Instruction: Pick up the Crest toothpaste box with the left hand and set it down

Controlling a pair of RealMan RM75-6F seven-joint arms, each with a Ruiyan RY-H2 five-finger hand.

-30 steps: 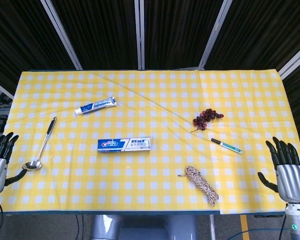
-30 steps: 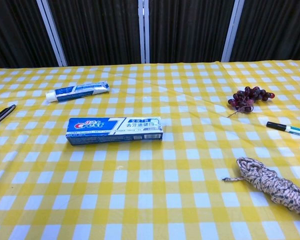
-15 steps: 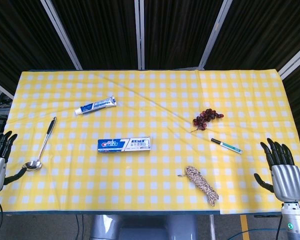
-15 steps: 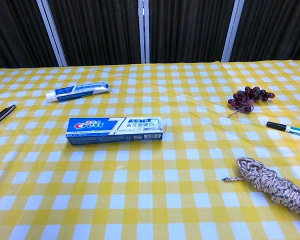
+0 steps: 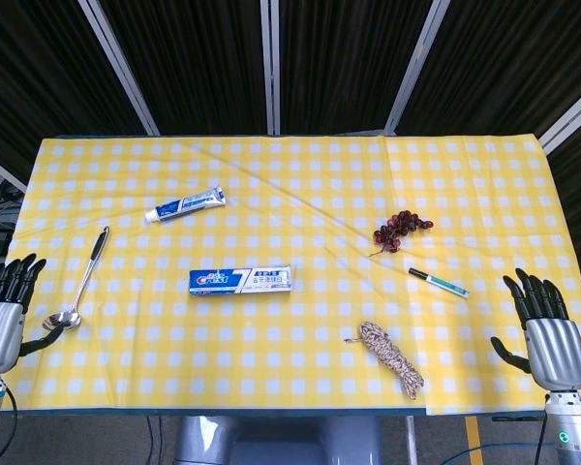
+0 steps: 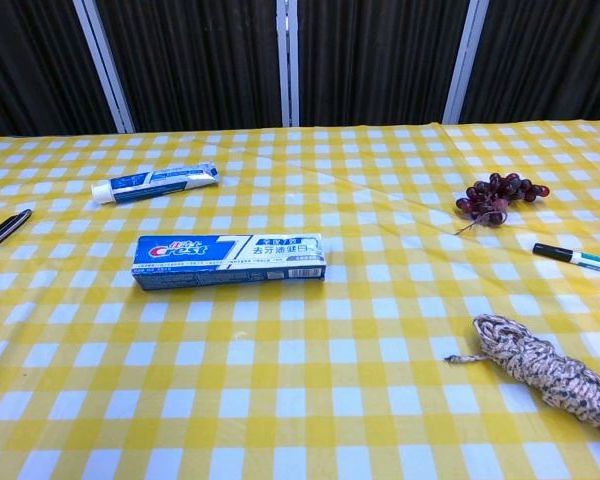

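Head view: your left hand (image 5: 2, 315) sits at lower left, fingers spread, holding nothing, well apart from the Crest toothpaste box (image 5: 240, 279) lying flat at frame centre. Nothing is done yet; reach, grasp, lift and set-down all remain. Right hand (image 5: 547, 325) idle, likewise released.

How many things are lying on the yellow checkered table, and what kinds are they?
Toothpaste box: 1
Toothpaste tube: 1
Spoon: 1
Bunch of grapes: 1
Marker pen: 1
Coil of rope: 1
Total: 6
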